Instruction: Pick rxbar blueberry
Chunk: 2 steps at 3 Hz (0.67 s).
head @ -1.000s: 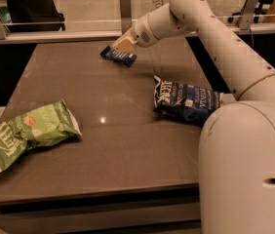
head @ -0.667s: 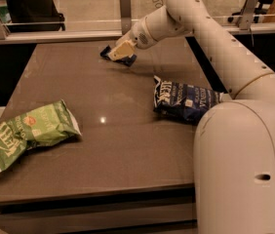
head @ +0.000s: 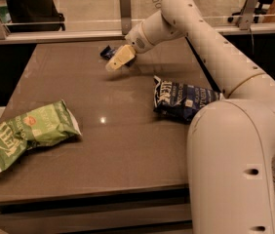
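Note:
The rxbar blueberry (head: 107, 51) is a small flat dark navy wrapper at the far middle of the brown table (head: 127, 130). Only its left end and a bit of its right end show; the rest is hidden behind my gripper. My gripper (head: 117, 62), tan at its tip, is at the end of the white arm that reaches in from the right. It is right at the bar's near right side and overlaps it. The bar is not in its hold but lying on the table.
A large puffy dark blue chip bag (head: 181, 99) lies at the right, next to my arm's white base (head: 230, 165). A large green chip bag (head: 28, 133) lies at the near left. A glass railing (head: 79, 28) runs behind the table's far edge.
The gripper has moved a little down and opened wider. The small blue bar has stayed put. Both chip bags have stayed put.

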Motion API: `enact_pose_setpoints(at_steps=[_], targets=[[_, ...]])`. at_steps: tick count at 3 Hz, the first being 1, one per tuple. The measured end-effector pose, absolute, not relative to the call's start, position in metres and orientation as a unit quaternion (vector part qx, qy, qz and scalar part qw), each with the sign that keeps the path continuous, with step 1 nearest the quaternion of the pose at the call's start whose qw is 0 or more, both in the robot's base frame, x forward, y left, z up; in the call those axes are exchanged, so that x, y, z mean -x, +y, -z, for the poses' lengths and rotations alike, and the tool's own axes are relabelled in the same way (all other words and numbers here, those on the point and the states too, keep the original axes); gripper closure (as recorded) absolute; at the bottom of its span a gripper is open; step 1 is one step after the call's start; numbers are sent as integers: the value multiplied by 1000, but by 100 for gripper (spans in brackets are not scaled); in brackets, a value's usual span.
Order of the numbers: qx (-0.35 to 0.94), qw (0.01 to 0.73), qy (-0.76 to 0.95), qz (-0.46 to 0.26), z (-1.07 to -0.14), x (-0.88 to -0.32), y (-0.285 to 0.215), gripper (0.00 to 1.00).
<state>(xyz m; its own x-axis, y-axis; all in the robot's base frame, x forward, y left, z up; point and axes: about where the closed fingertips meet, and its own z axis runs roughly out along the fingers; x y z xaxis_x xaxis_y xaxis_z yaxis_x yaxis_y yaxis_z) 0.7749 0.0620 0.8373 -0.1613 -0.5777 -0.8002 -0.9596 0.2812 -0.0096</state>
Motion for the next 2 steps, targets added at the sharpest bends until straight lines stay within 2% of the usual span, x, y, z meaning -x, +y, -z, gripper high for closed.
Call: enact_pose_setpoints(at_steps=[1, 2], targets=[[536, 351, 720, -265, -826, -776, 63, 0], [537, 344, 723, -265, -816, -775, 63, 18]])
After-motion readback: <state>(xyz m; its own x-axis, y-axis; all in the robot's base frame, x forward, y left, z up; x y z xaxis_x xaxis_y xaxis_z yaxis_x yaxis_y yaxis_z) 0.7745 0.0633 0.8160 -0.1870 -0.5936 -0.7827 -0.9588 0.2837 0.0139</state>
